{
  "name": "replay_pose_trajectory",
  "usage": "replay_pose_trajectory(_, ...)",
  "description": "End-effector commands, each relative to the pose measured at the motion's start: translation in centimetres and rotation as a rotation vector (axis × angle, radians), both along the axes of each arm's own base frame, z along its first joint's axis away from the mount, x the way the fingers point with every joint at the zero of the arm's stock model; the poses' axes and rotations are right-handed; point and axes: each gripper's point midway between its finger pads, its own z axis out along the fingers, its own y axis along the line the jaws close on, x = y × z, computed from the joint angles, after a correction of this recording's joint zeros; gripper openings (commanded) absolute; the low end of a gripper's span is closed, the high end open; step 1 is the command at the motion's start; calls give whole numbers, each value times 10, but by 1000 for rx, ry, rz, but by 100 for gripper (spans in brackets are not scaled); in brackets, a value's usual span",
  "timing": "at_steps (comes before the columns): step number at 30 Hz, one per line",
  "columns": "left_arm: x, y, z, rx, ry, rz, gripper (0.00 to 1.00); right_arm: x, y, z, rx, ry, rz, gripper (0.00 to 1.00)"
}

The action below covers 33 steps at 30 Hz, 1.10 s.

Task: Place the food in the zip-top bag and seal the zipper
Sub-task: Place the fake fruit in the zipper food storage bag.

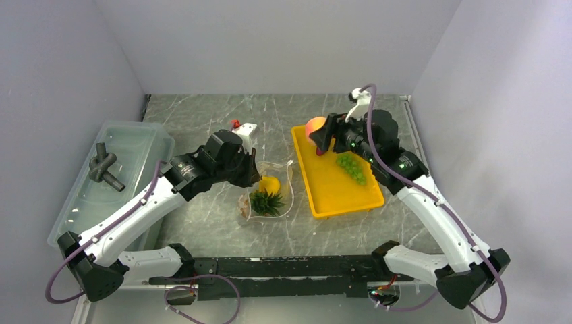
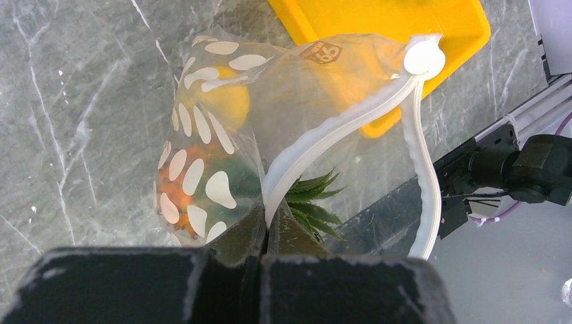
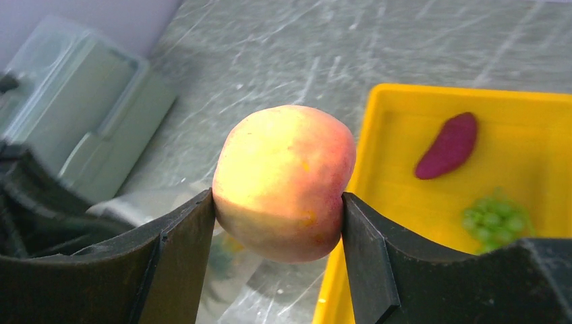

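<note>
Clasping the peach-coloured fruit (image 3: 283,155) beside the yellow tray's (image 3: 405,135) far corner, where the grape bunch (image 3: 496,219) and dark red-purple piece (image 3: 448,145) lie, the right gripper (image 3: 278,202) hangs aloft while the left gripper (image 2: 263,233) pinches the zip-top bag (image 2: 202,169) at its zipper (image 2: 324,135), pineapple (image 1: 268,192) inside.

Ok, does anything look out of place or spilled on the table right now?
Nothing spilled. The only odd item is a dark cross-shaped piece lying on the lidded bin at far left, unrelated to the food. The pineapple sits inside the bag, and the peach is gripped cleanly.
</note>
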Motion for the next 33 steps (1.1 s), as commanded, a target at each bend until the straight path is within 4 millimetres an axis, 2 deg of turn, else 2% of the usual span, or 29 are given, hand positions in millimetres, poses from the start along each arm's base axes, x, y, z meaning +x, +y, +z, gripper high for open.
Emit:
replay_pose_trajectory(1, 2, -1, 14, -47, -35, 15, 0, -28, 29, 30, 34, -80, 142, 31)
replay_pose_trajectory(7, 1, -1, 15, -50, -35, 17, 0, -69, 55, 55, 94, -144, 321, 31)
replay_pose_trajectory(14, 0, 0, 15, -54, -36, 18, 0, -106, 71, 68, 135, -176, 483, 32)
replay_pose_trajectory(27, 0, 0, 15, -48, -35, 14, 0, -135, 99, 42, 88, -105, 633, 30)
replay_pose_trajectory(33, 1, 0, 16, -45, -36, 14, 0, -144, 120, 19, 2, -59, 683, 31)
